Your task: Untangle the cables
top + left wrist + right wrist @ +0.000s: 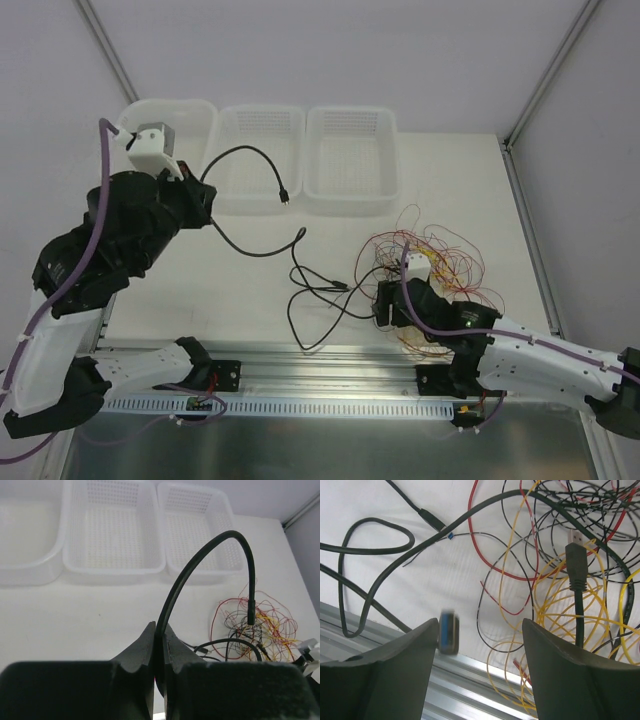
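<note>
Left claw (160, 630), wrist cam: fingers pressed shut w/ a thick black lead (210, 545) pinched btwn them. The lead rises from the grip, arches over and hangs, plug end in the air. Overhead, this claw is raised at the far left of the table (170, 290), near three white baskets (260, 208) along the back edge. The lead's other side drops to the table and ends near the middle, apparently clear of the tangle.

Right claw (481, 630): fingers wide apart, gripping nothing. It sits low at the near right, beside the metal rail (470, 680). A small blurred blue-grey piece (448, 632) shows by one finger; can't tell what it is. Just beyond the fingers lie the thin cables (520, 575): red, yellow & black strands in loose overlapping loops, heaped on the right half of the table. A USB plug (576, 562) shows against the yellow loops. A second black lead (289, 315) loops across mid-table into the heap.

Judgement: step in hand is prob. setting the held lead aside, likely into a basket. To do it well, lift high enough that both ends clear the rim, then release over the basket. The right claw should next take one strand at the heap's edge, not the dense middle, and draw slowly to avoid snags.
</note>
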Action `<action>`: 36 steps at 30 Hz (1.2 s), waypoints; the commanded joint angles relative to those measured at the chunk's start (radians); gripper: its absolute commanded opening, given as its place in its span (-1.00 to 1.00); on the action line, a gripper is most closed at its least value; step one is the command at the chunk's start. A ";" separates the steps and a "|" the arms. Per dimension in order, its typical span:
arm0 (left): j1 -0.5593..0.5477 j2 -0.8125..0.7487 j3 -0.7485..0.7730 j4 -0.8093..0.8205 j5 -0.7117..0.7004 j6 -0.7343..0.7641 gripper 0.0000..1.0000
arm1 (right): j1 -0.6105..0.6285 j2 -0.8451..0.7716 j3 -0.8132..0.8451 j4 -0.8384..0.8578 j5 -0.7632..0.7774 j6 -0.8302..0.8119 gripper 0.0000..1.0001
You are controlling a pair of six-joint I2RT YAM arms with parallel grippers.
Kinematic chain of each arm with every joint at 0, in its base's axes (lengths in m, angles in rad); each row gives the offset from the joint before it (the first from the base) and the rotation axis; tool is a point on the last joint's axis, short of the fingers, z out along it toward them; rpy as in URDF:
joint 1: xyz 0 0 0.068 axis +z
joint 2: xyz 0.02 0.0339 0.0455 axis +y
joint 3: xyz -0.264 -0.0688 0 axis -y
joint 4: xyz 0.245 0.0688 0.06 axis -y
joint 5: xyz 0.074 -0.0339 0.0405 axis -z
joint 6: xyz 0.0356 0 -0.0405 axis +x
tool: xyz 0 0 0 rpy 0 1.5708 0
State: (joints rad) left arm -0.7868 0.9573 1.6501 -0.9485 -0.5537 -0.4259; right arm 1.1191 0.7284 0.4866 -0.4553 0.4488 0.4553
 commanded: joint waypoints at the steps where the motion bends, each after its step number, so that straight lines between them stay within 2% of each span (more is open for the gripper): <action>1: -0.006 0.063 0.195 0.013 0.035 0.152 -1.00 | 0.002 0.026 0.115 -0.057 0.053 -0.035 0.43; 3: -0.006 0.099 0.300 0.011 0.026 0.197 -1.00 | 0.004 0.042 0.162 -0.088 0.070 -0.058 0.44; 7: -0.006 0.129 0.444 0.034 -0.144 0.349 -1.00 | 0.005 0.029 0.237 -0.109 0.080 -0.109 0.48; 8: -0.008 0.133 0.467 0.086 -0.178 0.384 -1.00 | 0.005 0.028 0.254 -0.118 0.083 -0.122 0.50; 9: -0.006 0.136 0.488 0.124 -0.213 0.416 -1.00 | 0.007 0.035 0.271 -0.124 0.088 -0.142 0.63; 10: -0.006 0.133 0.487 0.182 -0.254 0.534 -1.00 | 0.005 0.043 0.309 -0.132 0.094 -0.151 0.65; 11: -0.006 0.135 0.469 0.286 -0.323 0.593 -1.00 | 0.007 0.054 0.326 -0.150 0.114 -0.161 0.74; 13: -0.006 0.146 0.442 0.384 -0.392 0.762 -1.00 | 0.005 0.092 0.374 -0.175 0.133 -0.178 0.77; 16: -0.011 0.173 0.386 0.396 -0.442 0.803 -1.00 | 0.005 0.141 0.405 -0.186 0.104 -0.199 0.80; 19: -0.032 0.141 0.193 0.393 -0.436 0.742 -1.00 | 0.007 0.146 0.422 -0.146 0.006 -0.198 0.82; 22: -0.055 0.071 -0.017 0.383 -0.349 0.600 -1.00 | 0.007 0.091 0.388 0.008 -0.163 -0.204 0.82; 23: -0.055 0.051 -0.067 0.383 -0.321 0.558 -1.00 | 0.007 0.053 0.377 0.112 -0.258 -0.213 0.82; 24: -0.055 0.017 -0.151 0.383 -0.295 0.518 -1.00 | 0.005 0.037 0.363 0.148 -0.284 -0.210 0.82; 25: -0.055 0.005 -0.188 0.381 -0.270 0.448 -1.00 | 0.005 0.023 0.368 0.167 -0.288 -0.210 0.82; 28: -0.055 -0.012 -0.288 0.373 -0.229 0.366 -1.00 | 0.005 0.011 0.429 0.146 -0.208 -0.239 0.82; 32: -0.055 -0.023 -0.360 0.361 -0.172 0.293 -1.00 | 0.007 0.118 0.533 -0.035 -0.140 -0.306 0.77; 36: -0.054 -0.017 -0.458 0.350 -0.075 0.169 -1.00 | 0.007 0.177 0.518 -0.056 -0.122 -0.316 0.74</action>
State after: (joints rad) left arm -0.8379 0.9470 1.2518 -0.6167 -0.7158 -0.1131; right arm 1.1229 0.8730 1.0084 -0.4442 0.2916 0.1791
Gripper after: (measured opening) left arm 0.044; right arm 0.870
